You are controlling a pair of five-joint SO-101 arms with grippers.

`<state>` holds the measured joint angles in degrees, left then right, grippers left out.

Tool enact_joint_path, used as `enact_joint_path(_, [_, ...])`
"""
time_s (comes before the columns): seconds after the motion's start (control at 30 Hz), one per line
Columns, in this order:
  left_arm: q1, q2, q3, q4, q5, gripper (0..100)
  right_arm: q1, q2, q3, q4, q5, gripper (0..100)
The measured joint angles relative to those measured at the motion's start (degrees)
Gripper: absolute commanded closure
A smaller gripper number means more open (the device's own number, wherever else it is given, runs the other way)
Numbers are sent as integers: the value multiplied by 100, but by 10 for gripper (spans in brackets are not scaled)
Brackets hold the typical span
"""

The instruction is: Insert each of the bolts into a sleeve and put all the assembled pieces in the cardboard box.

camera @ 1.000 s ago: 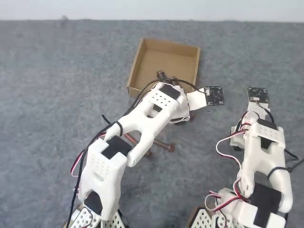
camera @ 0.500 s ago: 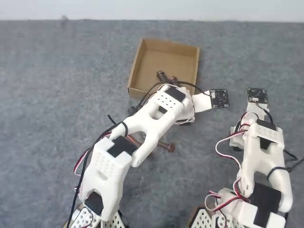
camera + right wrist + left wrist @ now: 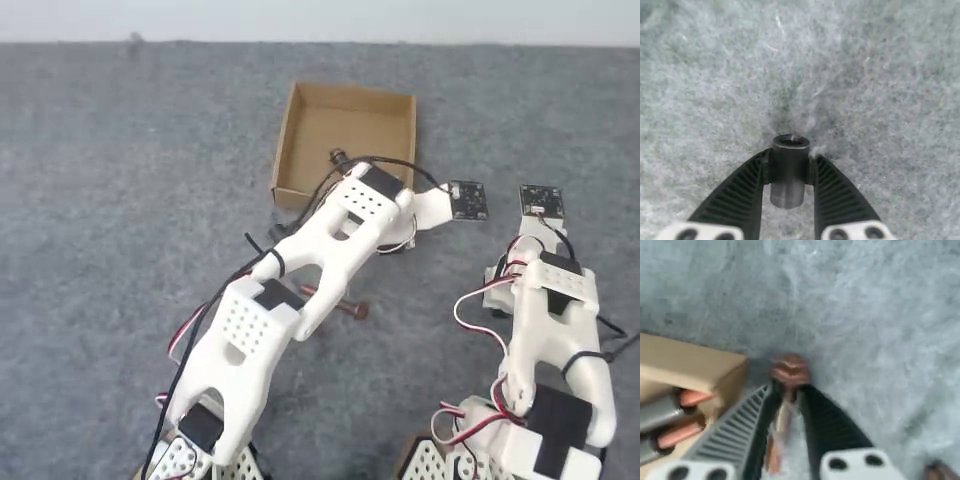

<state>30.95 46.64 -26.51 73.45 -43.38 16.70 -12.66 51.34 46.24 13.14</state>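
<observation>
Bolt [image 3: 789, 369], copper in colour, sits in the left pincer [image 3: 788, 390]. The jaws are closed narrowly on its shank, and the head sticks out past the tips. The right pincer [image 3: 789, 158] is closed in the same way around a dark sleeve [image 3: 788, 172], whose open end points away from the wrist. The two pincers are well apart in the high view, so I judge that this bolt is not yet inserted.

Just beside the left pincer stands a corner of the cardboard box [image 3: 695, 365], with some assembled pieces [image 3: 672, 415] lying inside. This closeness is the first risk: a small sideways move could knock the wall and push the light box across the desk [image 3: 120, 200]. A release here would also put a bare bolt near or into the box.

The second risk is the grip itself. The head leads and the shank points back toward the wrist, so meeting the narrow sleeve hole may need a turn, and the round shank could slip or tilt.

A loose bolt [image 3: 345, 308] lies on the desk beneath the left arm, which could roll it away.
</observation>
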Motion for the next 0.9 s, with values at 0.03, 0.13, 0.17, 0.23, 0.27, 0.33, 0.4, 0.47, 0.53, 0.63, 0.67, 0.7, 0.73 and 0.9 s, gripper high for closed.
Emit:
enact_joint_path(0.03, [0, 18, -53, 105, 0, 987, 0, 0, 0, 0, 0, 991])
enact_joint_path(0.13, [79, 18, -149, 440, 79, 987, 0, 0, 0, 0, 0, 991])
enact_joint_path(0.17, [158, 18, -167, 527, 237, 987, 0, 0, 0, 0, 0, 991])
enact_joint_path(0.23, [360, 18, -185, 730, 712, 987, 0, 0, 0, 0, 0, 991])
enact_joint_path(0.27, [448, 18, -202, 800, 985, 987, 0, 0, 0, 0, 0, 991])
enact_joint_path(0.33, [598, 26, -290, 958, 1600, 987, 0, 0, 0, 0, 0, 991])
enact_joint_path(0.4, [659, 26, -334, 1081, 2215, 987, 0, 0, 0, 0, 0, 991])
enact_joint_path(0.47, [659, -53, -334, 1169, 2796, 987, 0, 0, 0, 0, 0, 991])
enact_joint_path(0.53, [651, -185, -334, 1187, 3262, 987, 0, 0, 0, 0, 0, 991])
enact_joint_path(0.63, [554, -378, -334, 1187, 3745, 987, 0, 0, 0, 0, 0, 991])
enact_joint_path(0.67, [492, -413, -334, 1187, 3895, 987, 0, 0, 0, 0, 0, 991])
enact_joint_path(0.7, [431, -448, -334, 1187, 3982, 987, 0, 0, 0, 0, 0, 991])
enact_joint_path(0.73, [369, -475, -334, 1187, 4114, 987, 0, 0, 0, 0, 0, 991])
enact_joint_path(0.9, [123, -492, -334, 1204, 4378, 988, 0, 0, 0, 0, 0, 991])
